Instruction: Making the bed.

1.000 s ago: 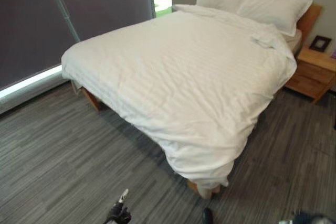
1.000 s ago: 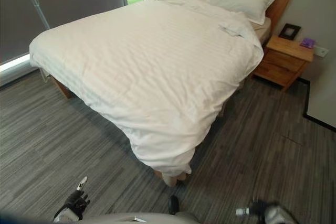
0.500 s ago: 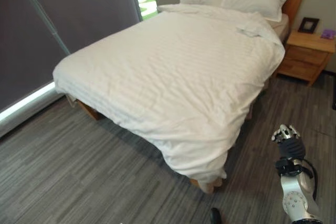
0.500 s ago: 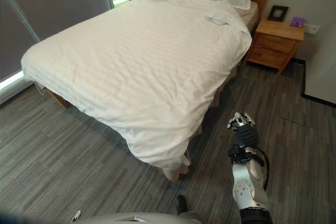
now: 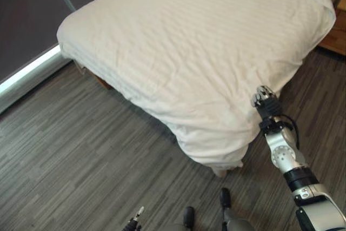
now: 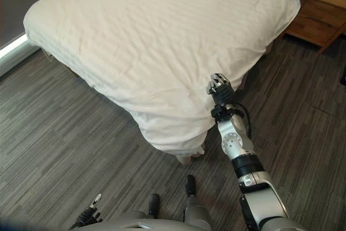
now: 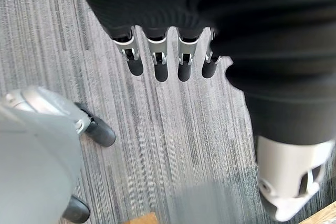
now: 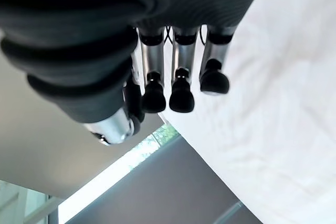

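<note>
Bed: a wooden-framed bed point(image 5: 100, 82) stands on grey wood-grain flooring point(image 5: 81, 155), fully covered by a white striped duvet point(image 5: 200, 41).
Duvet state: it lies mostly flat, with soft creases; its near foot corner point(image 5: 216, 152) hangs low and bunched over the bed leg, lower than the rest of the foot edge.
Right hand: the right hand point(image 6: 219, 86) is raised at the duvet's side edge, just above the hanging corner, touching or nearly touching the cloth; I cannot tell which.
Right fingers: in the right wrist view the fingers point(image 8: 181, 85) are nearly closed, the index finger against the thumb, holding nothing, with the duvet just past them.
Left hand: the left hand point(image 7: 168, 51) hangs low over the floor, well away from the bed, fingers straight and empty.
Beside the bed: a wooden nightstand point(image 6: 319, 9) stands at the head end, on the same side as the right hand.
Step in hand: probably reaching to take the duvet's edge near the drooping corner.
How to do it well: pinch a good fold of cloth right at the edge, not the flat top, then lift and draw it toward the foot corner so the overhang evens out; pull gently, or the tidy far side will drag across.
</note>
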### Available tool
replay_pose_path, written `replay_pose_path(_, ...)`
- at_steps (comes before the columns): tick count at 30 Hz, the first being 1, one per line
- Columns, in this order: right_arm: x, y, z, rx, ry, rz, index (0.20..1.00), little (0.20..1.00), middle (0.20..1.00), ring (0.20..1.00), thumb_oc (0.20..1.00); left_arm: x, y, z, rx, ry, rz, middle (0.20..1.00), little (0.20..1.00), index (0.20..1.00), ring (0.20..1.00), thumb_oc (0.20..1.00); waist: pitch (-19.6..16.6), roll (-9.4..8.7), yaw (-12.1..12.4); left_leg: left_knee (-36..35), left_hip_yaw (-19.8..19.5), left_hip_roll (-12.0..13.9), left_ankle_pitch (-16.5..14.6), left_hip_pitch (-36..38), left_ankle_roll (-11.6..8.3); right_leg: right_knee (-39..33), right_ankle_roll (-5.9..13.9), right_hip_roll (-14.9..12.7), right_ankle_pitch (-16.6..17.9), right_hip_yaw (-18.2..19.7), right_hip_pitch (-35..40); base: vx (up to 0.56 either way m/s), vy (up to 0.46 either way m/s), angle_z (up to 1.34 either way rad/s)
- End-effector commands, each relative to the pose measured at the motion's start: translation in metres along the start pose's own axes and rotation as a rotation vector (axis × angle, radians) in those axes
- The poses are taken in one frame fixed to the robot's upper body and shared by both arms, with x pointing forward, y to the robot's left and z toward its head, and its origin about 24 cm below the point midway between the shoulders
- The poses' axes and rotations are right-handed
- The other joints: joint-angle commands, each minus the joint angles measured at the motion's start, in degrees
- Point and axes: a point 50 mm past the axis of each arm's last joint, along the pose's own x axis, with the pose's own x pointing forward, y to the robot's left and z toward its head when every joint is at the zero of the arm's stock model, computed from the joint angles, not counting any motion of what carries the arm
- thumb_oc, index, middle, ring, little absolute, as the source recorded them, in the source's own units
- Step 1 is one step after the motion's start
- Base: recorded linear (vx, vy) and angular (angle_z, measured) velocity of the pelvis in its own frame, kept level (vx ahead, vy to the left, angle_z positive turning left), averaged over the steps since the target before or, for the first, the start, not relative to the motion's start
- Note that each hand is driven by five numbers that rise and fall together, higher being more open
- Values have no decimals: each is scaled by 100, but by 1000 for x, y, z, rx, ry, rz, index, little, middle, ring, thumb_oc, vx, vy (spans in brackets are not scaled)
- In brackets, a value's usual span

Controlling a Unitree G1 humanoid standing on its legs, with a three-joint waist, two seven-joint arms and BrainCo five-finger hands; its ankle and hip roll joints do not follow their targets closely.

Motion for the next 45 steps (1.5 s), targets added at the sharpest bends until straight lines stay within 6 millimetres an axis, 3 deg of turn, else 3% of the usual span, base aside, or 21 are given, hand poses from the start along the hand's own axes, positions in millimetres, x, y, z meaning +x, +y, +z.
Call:
replay_pose_path(1, 16, 6, 20, 89, -90, 2, 200, 200, 200, 200, 200, 3, -4, 11, -6, -25, 0, 1000, 1000, 1000, 1000, 1000, 58, 9, 161, -95, -106, 71, 501, -202, -215, 62, 334, 11, -130, -41, 381, -7, -22, 4)
replay_pose_path(7, 17, -10, -2, 266, -44, -114, 200, 200, 200, 200, 200, 4, -5, 11, -20, -19, -2, 1000, 1000, 1000, 1000, 1000, 164, 60, 281, -95, -159, 76, 530, -326, -219, 62, 325, 24, -138, -97, 274, -6, -16, 4)
replay_pose_path(12, 2, -58, -23, 364, 10, -383, 200, 200, 200, 200, 200, 5, -16, 14, -37, -35, -36, 1000, 1000, 1000, 1000, 1000, 347, 214, 385, -95, -220, 56, 602, -587, -218, 62, 308, 17, -124, -129, 29, -18, -4, 1)
replay_pose_path(16, -2, -76, -22, 379, 16, -478, 200, 200, 200, 200, 200, 6, -29, 16, -81, -53, -79, 1000, 1000, 1000, 1000, 1000, 538, 357, 475, -95, -198, 17, 661, -864, -228, 62, 343, -14, -39, -107, -260, -68, 14, 3)
replay_pose_path(18, -12, -95, -23, 383, 27, -599, 200, 200, 200, 200, 200, 6, -39, 10, -69, -40, -99, 1000, 1000, 1000, 1000, 1000, 661, 508, 507, -95, -81, -9, 704, -1099, -256, 62, 365, -31, 29, -27, -526, -42, 45, -3)
replay_pose_path(20, -18, -102, -26, 366, 41, -633, 200, 200, 200, 200, 200, 6, -42, 9, -59, -36, -104, 1000, 1000, 1000, 1000, 1000, 663, 522, 495, -95, -60, -9, 709, -1115, -265, 62, 363, -36, 33, -14, -543, 2, 14, -14)
replay_pose_path(22, -44, -125, -36, 346, 78, -755, 200, 200, 200, 200, 200, 5, -45, 6, -45, -28, -108, 1000, 1000, 1000, 1000, 1000, 662, 538, 431, -95, -63, -5, 706, -1128, -275, 62, 357, -37, 21, 2, -554, 23, 3, -12)
replay_pose_path(23, -82, -152, -48, 293, 153, -908, 200, 200, 200, 200, 200, 6, -45, 7, -48, -31, -107, 1000, 1000, 1000, 1000, 1000, 643, 541, 348, -95, -61, -3, 684, -1109, -277, 62, 343, -27, -3, 15, -534, 28, 2, -5)
replay_pose_path(24, -82, -152, -48, 292, 154, -909, 200, 200, 200, 200, 200, 5, -45, 7, -47, -30, -107, 1000, 1000, 1000, 1000, 1000, 638, 545, 351, -95, -64, -2, 682, -1106, -277, 62, 343, -27, -6, 12, -530, 0, 0, 0)
replay_pose_path(26, -130, -179, -57, 200, 258, -1073, 200, 200, 200, 200, 200, 6, -39, 9, -53, -36, -84, 1000, 1000, 1000, 1000, 1000, 613, 553, 234, -95, -75, 17, 615, -1033, -268, 62, 323, -11, -79, 14, -455, 38, 0, 1)
replay_pose_path(28, -163, -194, -58, 226, 247, -1189, 200, 200, 200, 200, 200, 6, -31, 12, -77, -45, -46, 1000, 1000, 1000, 1000, 1000, 565, 521, 111, -95, -90, 20, 612, -1015, -258, 62, 304, -7, -83, 20, -445, 38, -17, -3)
replay_pose_path(29, -189, -206, -51, 175, 239, -1263, 200, 200, 200, 200, 200, 6, -20, 15, -87, -48, -1, 1000, 1000, 1000, 1000, 1000, 508, 476, -24, -95, -92, 36, 582, -962, -256, 62, 288, 0, -104, 29, -410, 40, -16, 1)
replay_pose_path(32, -194, -211, -42, 77, 255, -1264, 200, 200, 200, 200, 200, 6, -16, 14, -84, -48, 14, 1000, 1000, 1000, 1000, 1000, 481, 441, -88, -95, -99, 38, 573, -936, -255, 62, 289, -2, -112, 22, -378, -1, -5, -3)
replay_pose_path(33, -187, -214, -20, -30, 175, -1207, 200, 200, 200, 200, 200, 6, -14, 18, -95, -64, 24, 1000, 1000, 1000, 1000, 1000, 461, 381, -220, -95, -79, 42, 555, -906, -249, 62, 287, 1, -102, 51, -361, -9, -8, -7)
replay_pose_path(34, -182, -212, -12, -60, 130, -1178, 200, 200, 200, 200, 200, 6, -14, 19, -100, -70, 25, 1000, 1000, 1000, 1000, 1000, 455, 358, -264, -95, -71, 44, 548, -894, -247, 62, 290, 0, -97, 63, -351, -21, -5, -6)
replay_pose_path(36, -153, -195, 11, -128, 3, -995, 200, 200, 200, 200, 200, 6, -17, 21, -115, -84, 11, 1000, 1000, 1000, 1000, 1000, 454, 308, -336, -95, -41, 40, 550, -886, -237, 62, 298, -3, -69, 101, -354, -47, 13, -9)
replay_pose_path(37, -127, -164, 21, -145, -74, -758, 200, 200, 200, 200, 200, 7, -22, 24, -132, -100, -16, 1000, 1000, 1000, 1000, 1000, 467, 259, -385, -95, 7, 35, 556, -879, -237, 62, 310, -9, -29, 141, -369, -51, 18, -18)
replay_pose_path(38, -127, -163, 20, -145, -72, -759, 200, 200, 200, 200, 200, 7, -21, 24, -131, -99, -14, 1000, 1000, 1000, 1000, 1000, 458, 253, -383, -95, 11, 35, 555, -880, -237, 62, 311, -9, -29, 145, -372, -49, 21, -18)
replay_pose_path(42, -96, -86, 12, -88, -54, -208, 200, 200, 200, 200, 200, 6, -29, 26, -158, -117, -78, 1000, 1000, 1000, 1000, 1000, 495, 168, -383, -95, 133, 18, 561, -863, -240, 62, 350, -8, 36, 213, -405, -33, 22, -13)
replay_pose_path(44, -95, -59, -4, -62, 31, -24, 200, 200, 200, 200, 200, 5, -27, 23, -151, -109, -91, 1000, 1000, 1000, 1000, 1000, 478, 138, -360, -95, 181, 7, 586, -896, -245, 62, 363, -20, 72, 234, -455, -25, 24, -8)
replay_pose_path(45, -95, -37, -18, -91, 139, 136, 200, 200, 200, 200, 200, 5, -29, 21, -138, -108, -113, 1000, 1000, 1000, 1000, 1000, 471, 134, -324, -95, 205, -3, 598, -903, -249, 62, 373, -29, 85, 241, -470, -10, 21, -12)
